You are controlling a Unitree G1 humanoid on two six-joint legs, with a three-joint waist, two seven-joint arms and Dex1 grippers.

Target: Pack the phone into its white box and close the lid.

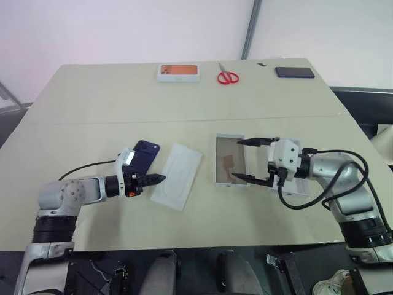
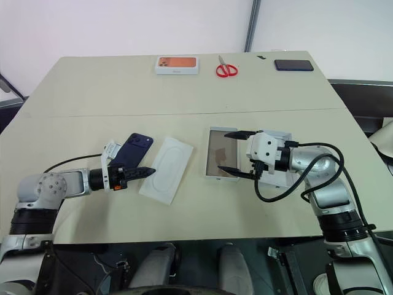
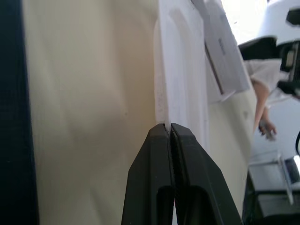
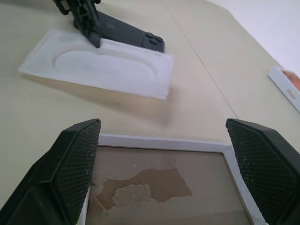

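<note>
Left gripper (image 1: 157, 179): fingers closed tip to tip at the near edge of the flat white insert (image 1: 177, 176); whether that edge is pinched between them cannot be told. No phone in its grasp.

Phone (image 1: 143, 157): dark blue, back up, camera cluster at its far end. Lies just beside the left gripper, on its outer side, alongside the wrist rather than ahead of the fingertips. Long axis runs roughly parallel to the insert, angled away from the robot.

White box (image 1: 230, 160): brownish floor, empty, lying beyond the insert from the left gripper, well apart from the phone.

Right gripper (image 1: 253, 161): fingers (image 4: 78, 161) spread wide over the box's length, holding nothing.

Lid (image 1: 293, 184): tucked under and behind the right gripper, mostly hidden.

Judgement: left arm nearer the phone; the closed fingers must part and swing outward to it.
</note>
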